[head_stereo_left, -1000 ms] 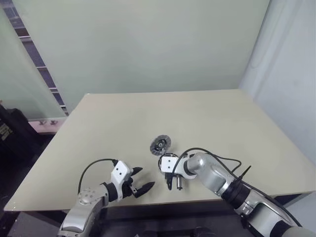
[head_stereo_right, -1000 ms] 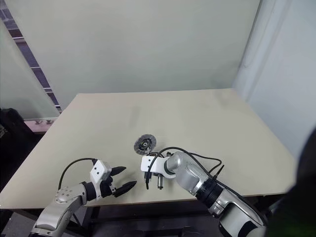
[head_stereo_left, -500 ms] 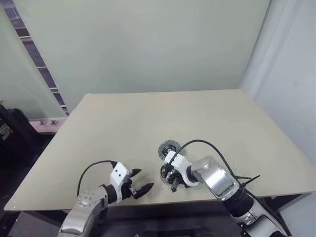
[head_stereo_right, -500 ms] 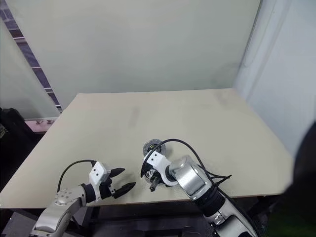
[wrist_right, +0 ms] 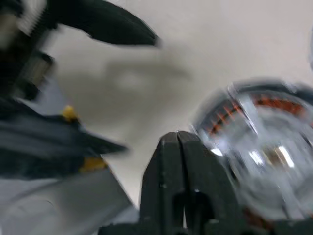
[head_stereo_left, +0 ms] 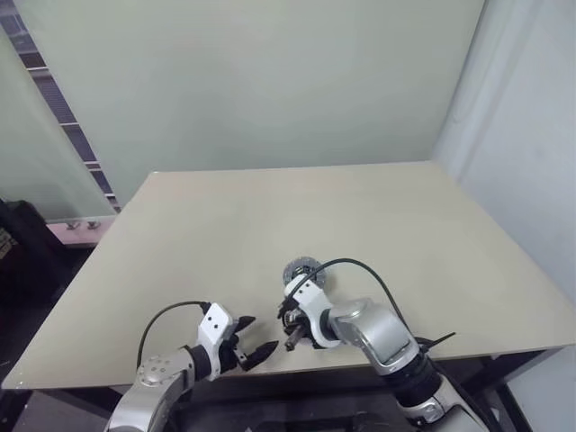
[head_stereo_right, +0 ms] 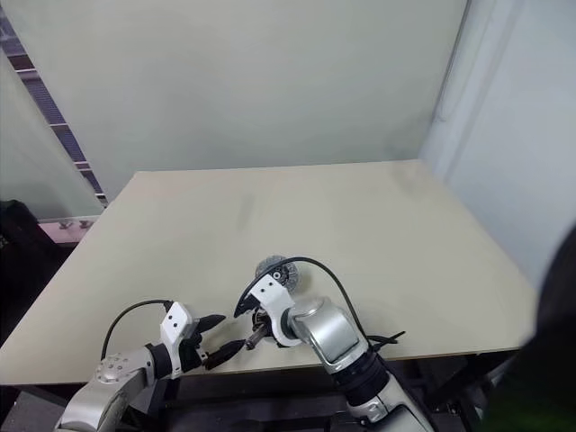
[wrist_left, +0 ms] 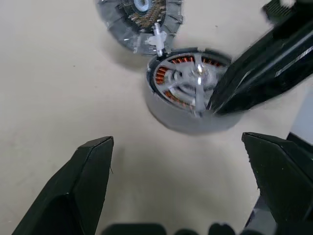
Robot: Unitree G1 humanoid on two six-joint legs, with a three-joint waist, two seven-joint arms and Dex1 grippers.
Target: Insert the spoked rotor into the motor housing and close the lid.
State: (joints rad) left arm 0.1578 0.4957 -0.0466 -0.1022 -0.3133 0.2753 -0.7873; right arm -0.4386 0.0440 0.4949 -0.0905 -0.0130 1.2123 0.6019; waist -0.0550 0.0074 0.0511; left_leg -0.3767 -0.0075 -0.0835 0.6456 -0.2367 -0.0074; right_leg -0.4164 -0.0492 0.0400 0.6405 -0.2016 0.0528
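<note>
The motor housing [wrist_left: 182, 116], a silvery cup with copper windings, stands on the table with the shiny spoked rotor [wrist_left: 188, 78] lying inside it. The lid [wrist_left: 139, 19], a dark grey ribbed disc, lies flat right beside the housing, on its far side from me [head_stereo_left: 300, 270]. My right gripper [wrist_left: 211, 105] is shut with nothing between its fingers, and its tip rests at the housing's rim. From the head views the right hand covers most of the housing. My left gripper [head_stereo_left: 261, 333] is open near the table's front edge, a short way left of the housing, and holds nothing.
The beige table [head_stereo_left: 378, 225] stretches wide beyond the parts. A pale wall stands behind it. Black cables loop over both wrists, one arching above the right hand [head_stereo_left: 360, 268]. The front edge lies close under both grippers.
My right hand has swung left and back toward me and rolled its wrist, so its fingers now point leftward. Its fingers closed fully. The left arm has sunk slightly.
</note>
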